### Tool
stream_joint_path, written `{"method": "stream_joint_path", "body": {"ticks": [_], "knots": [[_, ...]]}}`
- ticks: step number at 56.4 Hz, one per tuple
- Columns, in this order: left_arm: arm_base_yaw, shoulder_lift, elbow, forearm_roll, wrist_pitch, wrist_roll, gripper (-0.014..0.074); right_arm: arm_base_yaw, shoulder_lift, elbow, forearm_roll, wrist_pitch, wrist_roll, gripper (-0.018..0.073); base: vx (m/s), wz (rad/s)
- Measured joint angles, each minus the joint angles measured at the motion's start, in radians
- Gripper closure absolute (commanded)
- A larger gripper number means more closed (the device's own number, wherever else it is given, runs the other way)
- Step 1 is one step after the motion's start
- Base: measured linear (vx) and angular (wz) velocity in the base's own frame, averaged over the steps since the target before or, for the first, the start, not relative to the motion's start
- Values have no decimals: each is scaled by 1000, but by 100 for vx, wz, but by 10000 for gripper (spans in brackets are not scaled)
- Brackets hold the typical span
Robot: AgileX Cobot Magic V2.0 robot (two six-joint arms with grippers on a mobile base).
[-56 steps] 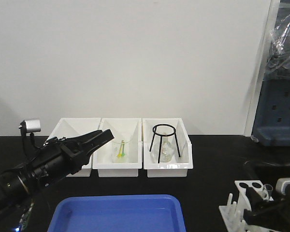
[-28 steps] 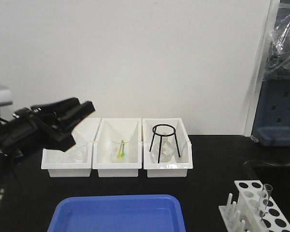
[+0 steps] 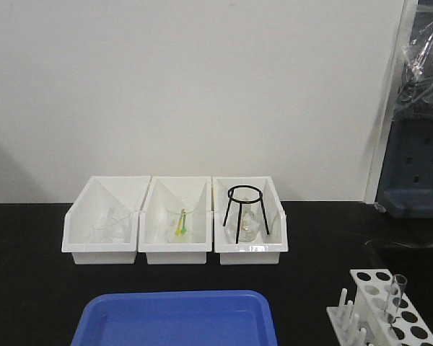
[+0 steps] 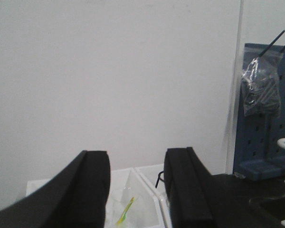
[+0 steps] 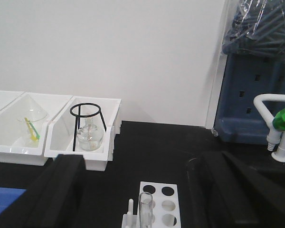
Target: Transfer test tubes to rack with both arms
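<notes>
The white rack [image 3: 381, 311] stands at the table's front right corner, with one clear test tube [image 3: 395, 295] upright in a hole on its left side. Neither arm shows in the front view. In the right wrist view the rack [image 5: 165, 209] and the test tube [image 5: 145, 210] lie low between the widely spread black fingers [image 5: 54, 192]. My right gripper [image 5: 142, 161] is open and holds nothing. In the left wrist view my left gripper [image 4: 137, 187] is open, empty and raised, facing the wall and the bins.
Three white open-front bins [image 3: 175, 249] line the back: a beaker, a beaker with a yellow-green item, and a flask under a black tripod [image 3: 245, 210]. A blue tray [image 3: 175, 317] sits front centre. A blue pegboard [image 3: 418, 166] and a white tap [image 5: 279, 124] stand at right.
The left arm has swung up and leftward out of the front view. The right gripper has drawn back off the rack, leaving the test tube standing in it.
</notes>
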Motion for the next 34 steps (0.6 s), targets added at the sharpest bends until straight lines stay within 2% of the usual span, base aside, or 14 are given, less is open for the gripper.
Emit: {"method": "stream_joint_path", "body": {"ticks": [17, 34], "knots": [[3, -97, 122, -3, 32, 1, 179, 0, 0, 0, 0, 0, 0, 16, 0, 0], [3, -97, 137, -7, 69, 1, 195, 0, 0, 0, 0, 0, 0, 16, 0, 0]]}}
